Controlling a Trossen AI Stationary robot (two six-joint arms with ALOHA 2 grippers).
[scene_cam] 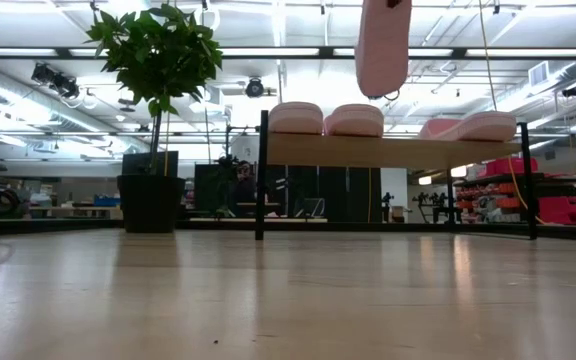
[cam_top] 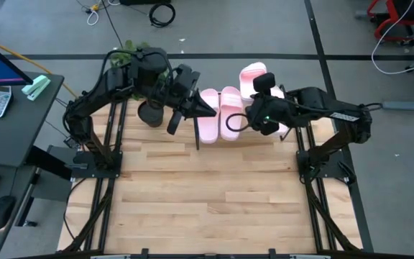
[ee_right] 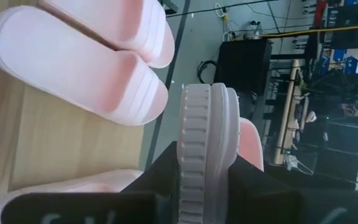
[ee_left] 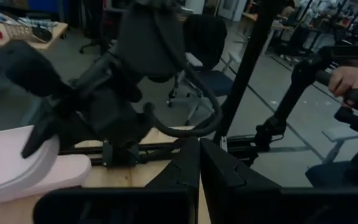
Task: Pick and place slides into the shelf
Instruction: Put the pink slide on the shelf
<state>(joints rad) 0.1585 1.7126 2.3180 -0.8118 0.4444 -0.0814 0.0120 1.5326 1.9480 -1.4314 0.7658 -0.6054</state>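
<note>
Wood-plank tabletop carries the shelf at its far edge, beside a potted plant. Two slides lie side by side on the shelf's left part, and a third rests at its right end. Right tool is clamped on the fourth slide, holding it on edge above the shelf. Left tool hangs near the shelf's left end, fingers pressed together and gripping nothing.

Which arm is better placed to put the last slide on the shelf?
The right. Its gripper already holds a slide raised above the shelf, where three slides lie. The left gripper, jaws shut and empty, waits beside the shelf's left end.
</note>
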